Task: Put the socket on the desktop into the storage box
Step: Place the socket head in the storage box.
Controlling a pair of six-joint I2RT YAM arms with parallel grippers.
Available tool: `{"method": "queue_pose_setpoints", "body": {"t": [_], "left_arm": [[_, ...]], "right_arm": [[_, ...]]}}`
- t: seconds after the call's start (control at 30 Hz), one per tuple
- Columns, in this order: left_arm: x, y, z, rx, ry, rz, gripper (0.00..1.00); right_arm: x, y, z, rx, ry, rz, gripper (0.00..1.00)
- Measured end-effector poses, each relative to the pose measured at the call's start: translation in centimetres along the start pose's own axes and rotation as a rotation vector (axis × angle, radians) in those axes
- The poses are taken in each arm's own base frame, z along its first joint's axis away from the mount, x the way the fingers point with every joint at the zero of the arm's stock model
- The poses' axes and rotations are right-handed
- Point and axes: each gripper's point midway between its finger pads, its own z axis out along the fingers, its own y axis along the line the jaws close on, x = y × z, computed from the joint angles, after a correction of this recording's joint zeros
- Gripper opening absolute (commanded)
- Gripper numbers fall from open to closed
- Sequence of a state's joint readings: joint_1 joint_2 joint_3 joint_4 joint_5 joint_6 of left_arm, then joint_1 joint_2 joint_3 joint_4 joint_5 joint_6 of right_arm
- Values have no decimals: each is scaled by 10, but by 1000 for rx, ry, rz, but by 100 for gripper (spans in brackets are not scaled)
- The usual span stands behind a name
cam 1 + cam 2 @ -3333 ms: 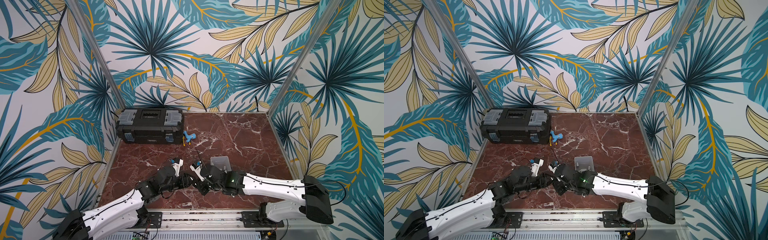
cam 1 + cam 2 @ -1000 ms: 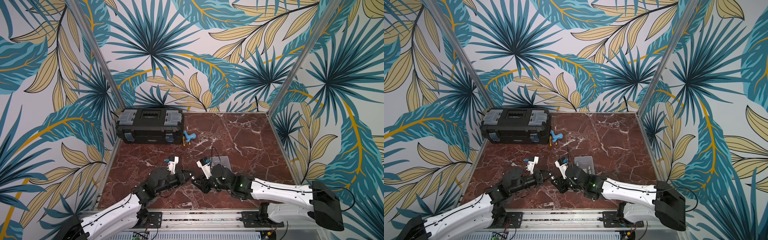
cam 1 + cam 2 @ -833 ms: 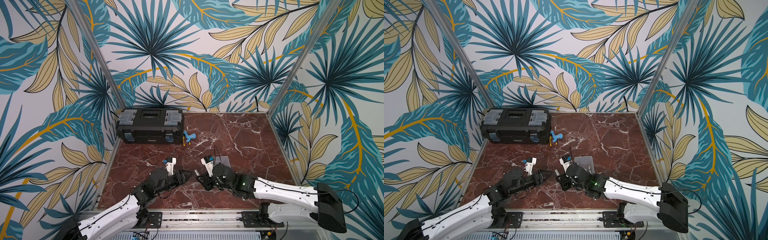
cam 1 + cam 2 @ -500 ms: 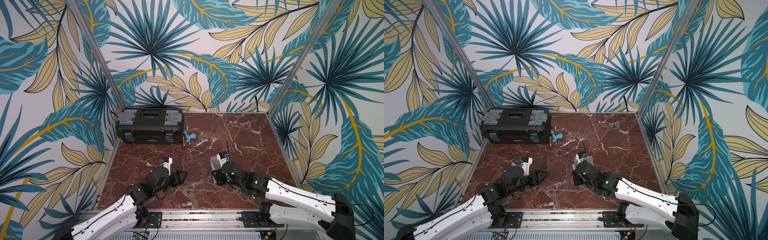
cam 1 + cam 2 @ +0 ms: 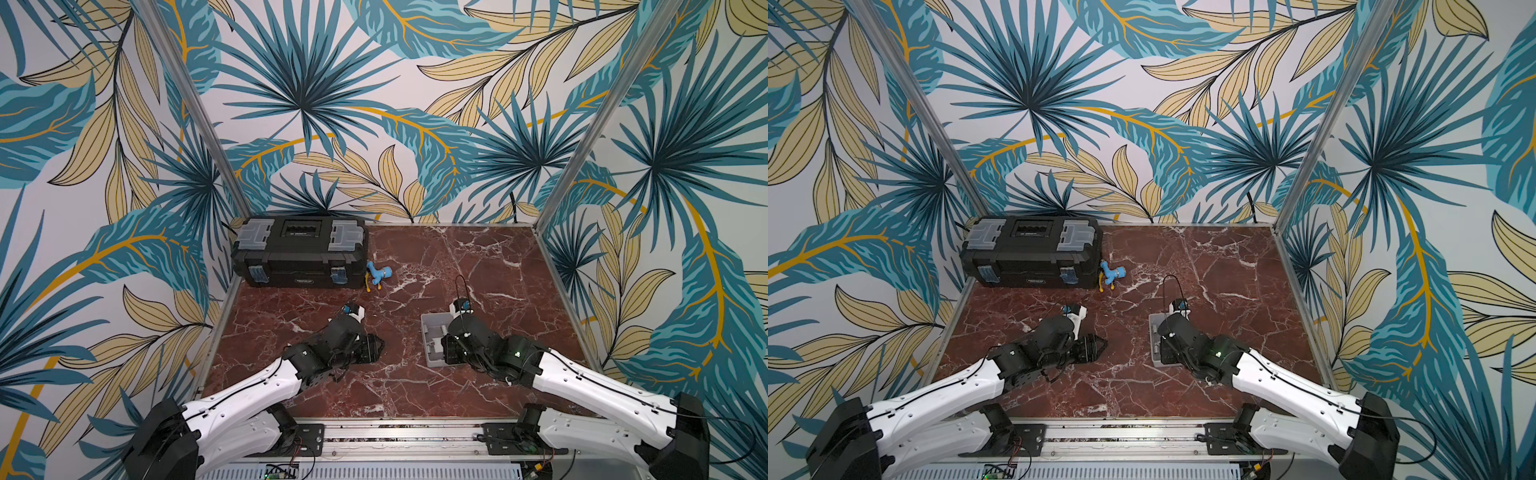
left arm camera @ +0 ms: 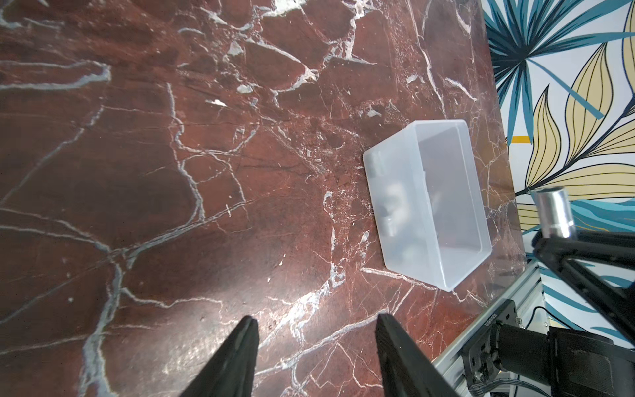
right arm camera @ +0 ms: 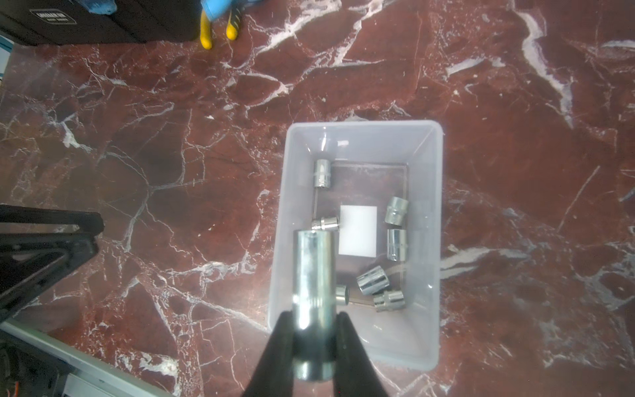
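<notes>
In the right wrist view my right gripper (image 7: 314,316) is shut on a long chrome socket (image 7: 314,271), held just above the near end of the storage box (image 7: 281,206). The box is pale grey and lidless, and it holds several short chrome sockets (image 7: 397,244) around a white label (image 7: 357,230). Both top views show the box (image 5: 430,332) (image 5: 1154,328) on the desktop (image 5: 415,386), partly under the right gripper (image 5: 445,353). My left gripper (image 6: 316,318) is open and empty over bare marble, left of the box (image 6: 412,125). The held socket (image 6: 553,213) shows there too.
A large black toolbox (image 5: 299,253) stands at the back left. A small blue and yellow tool (image 5: 379,274) lies beside it. Aluminium rails (image 5: 395,428) edge the front of the desktop, and patterned walls close the other sides.
The two grippers were together at the middle. The left gripper opened and drew back to the left, empty. The right arm carried the socket to the right, over the storage box.
</notes>
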State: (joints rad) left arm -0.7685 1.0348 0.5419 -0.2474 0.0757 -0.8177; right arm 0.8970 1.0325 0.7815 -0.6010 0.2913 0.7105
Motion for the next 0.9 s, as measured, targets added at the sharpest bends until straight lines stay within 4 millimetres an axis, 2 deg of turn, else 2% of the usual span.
{"method": "queue_pose_setpoints", "body": {"t": [0.47,0.63,0.9], "left_arm": [[-2,-5,-11,24,-11,-8,58],[-2,-7,-7,43,-20,-16,58],[2,-10,3,60,12,0,58]], "right_arm": [[4,-5,-3,23,26,-37,0],[4,-1,6,57,63,-68,0],[-5,-1,3,81,52,-72,0]]}}
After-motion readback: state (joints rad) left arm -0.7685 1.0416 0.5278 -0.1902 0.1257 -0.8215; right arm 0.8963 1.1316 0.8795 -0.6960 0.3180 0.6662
